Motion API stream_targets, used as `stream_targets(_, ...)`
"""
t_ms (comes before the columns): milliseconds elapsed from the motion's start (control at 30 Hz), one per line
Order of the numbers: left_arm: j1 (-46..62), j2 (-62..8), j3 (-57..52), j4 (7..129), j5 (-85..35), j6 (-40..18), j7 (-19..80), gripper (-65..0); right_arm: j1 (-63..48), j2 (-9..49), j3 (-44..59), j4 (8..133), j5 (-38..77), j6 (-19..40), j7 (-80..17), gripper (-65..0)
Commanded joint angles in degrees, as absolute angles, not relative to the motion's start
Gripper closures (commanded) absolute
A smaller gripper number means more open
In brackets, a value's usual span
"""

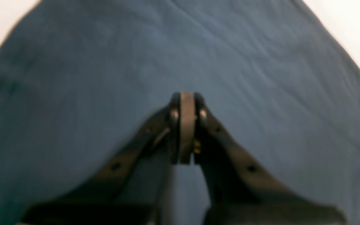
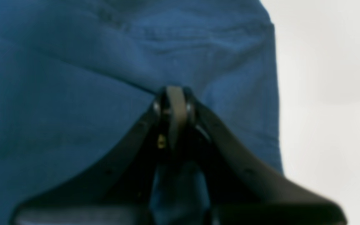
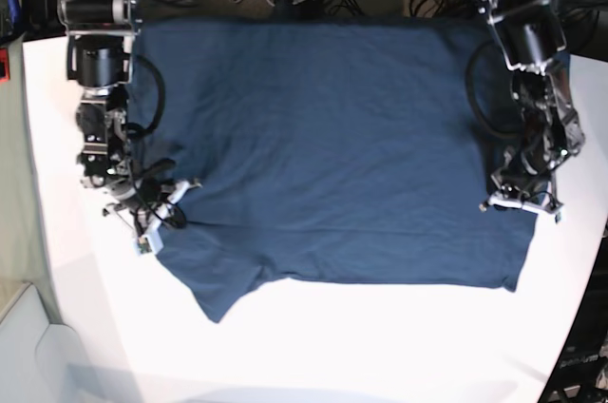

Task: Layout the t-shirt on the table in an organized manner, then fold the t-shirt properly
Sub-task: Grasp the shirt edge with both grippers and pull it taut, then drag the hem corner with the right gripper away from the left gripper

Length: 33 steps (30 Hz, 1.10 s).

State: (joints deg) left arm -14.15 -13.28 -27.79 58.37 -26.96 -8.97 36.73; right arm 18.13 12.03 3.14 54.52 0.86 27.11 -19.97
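T-shirt Spread Wide, Folding Still to Do

The table (image 3: 57, 289) is the broad white ground for the job, showing around the shirt's sides and beyond its near edge. On it lies the t-shirt (image 3: 323, 146), filling the middle of the base view, opened out broadly and mostly flat. Laying out looks largely achieved, though the finish is imperfect; no completed fold shows, so practically all the folding appears to remain.

Both arms are over the cloth. The left gripper (image 1: 183, 98) has its fingers together above the fabric, with no cloth visibly caught. The right gripper (image 2: 175, 92) is also closed, at the cloth near a side edge; whether it pinches any fabric cannot be told.

Smaller matters remain: a long crease (image 3: 332, 229) runs across the near part, and the near-left flap (image 3: 217, 294), probably a sleeve, juts out unevenly. A little straightening there would likely help before the first fold.
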Motion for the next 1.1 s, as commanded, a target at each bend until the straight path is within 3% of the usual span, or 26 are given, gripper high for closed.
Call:
stream_targets(0,-15.52,-14.29,-27.30,56.66,-26.42,-8.92,33.89,0.0,16.40,13.58,3.38,56.48,-1.45,26.59,-25.98,-1.5)
stream_targets(233,-17.36,-14.29,-25.98,45.76,-21.05,-8.92,25.45,0.0,6.64,16.84,2.95,74.51,-1.54,26.68,-36.53,-1.4)
stream_targets(433,-12.35,-14.11,-26.07,48.13,-21.23,-8.92,25.71,0.0,3.91,20.18,-2.95,80.92,-1.45,26.68,-46.99,-1.4)
stream_targets(633,-6.55,-13.93,-26.07,54.11,-21.23,-8.92,25.71,0.0,6.46,17.98,-3.12,92.44,-1.36,26.68,-47.87,-1.4)
stream_targets(800,-6.11,-13.93,-26.33,54.99,-21.23,-8.92,28.44,0.0,16.40,12.00,-5.76,88.92,-1.45,26.68,-47.87,-1.3)
stream_targets(1067,-6.11,-13.93,-26.33,55.08,-21.23,-8.92,29.32,0.0,30.02,5.58,-15.16,65.89,-1.54,26.68,-42.95,-1.3)
